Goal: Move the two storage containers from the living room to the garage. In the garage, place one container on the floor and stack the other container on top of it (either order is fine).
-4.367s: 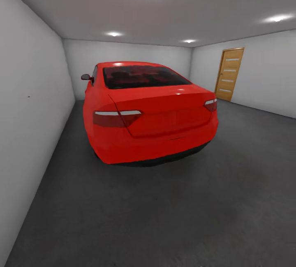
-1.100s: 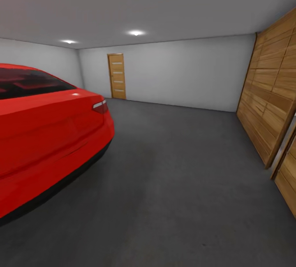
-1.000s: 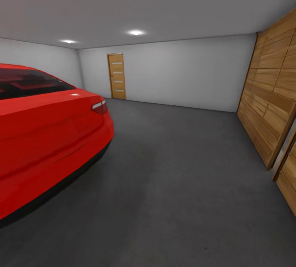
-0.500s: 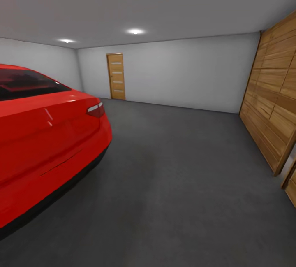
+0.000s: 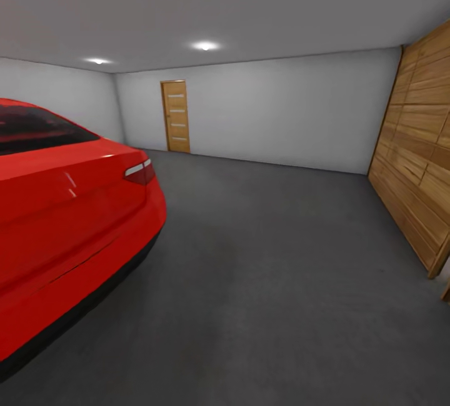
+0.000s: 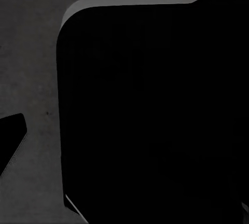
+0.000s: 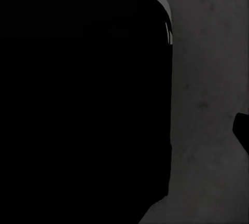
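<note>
I am in the garage, with its dark grey floor (image 5: 281,256) stretching ahead between white walls (image 5: 275,112). The two storage containers and the living room are out of view. In the left wrist view a large black rounded part of the robot (image 6: 155,110) hangs over the mottled floor (image 6: 31,53). The right wrist view has the same kind of black body (image 7: 83,99) beside a strip of floor (image 7: 207,79).
A red car (image 5: 62,206) takes up the left side, its rear corner nearest me. A slatted wooden garage door (image 5: 419,162) lines the right. A narrow wooden door (image 5: 175,116) stands in the far wall. Open floor lies between the car and the wooden door.
The camera swung right from facing the car's rear. Over the last second it has crept forward: the car slides further left and the wooden door further right. Nothing in the room itself moved.
</note>
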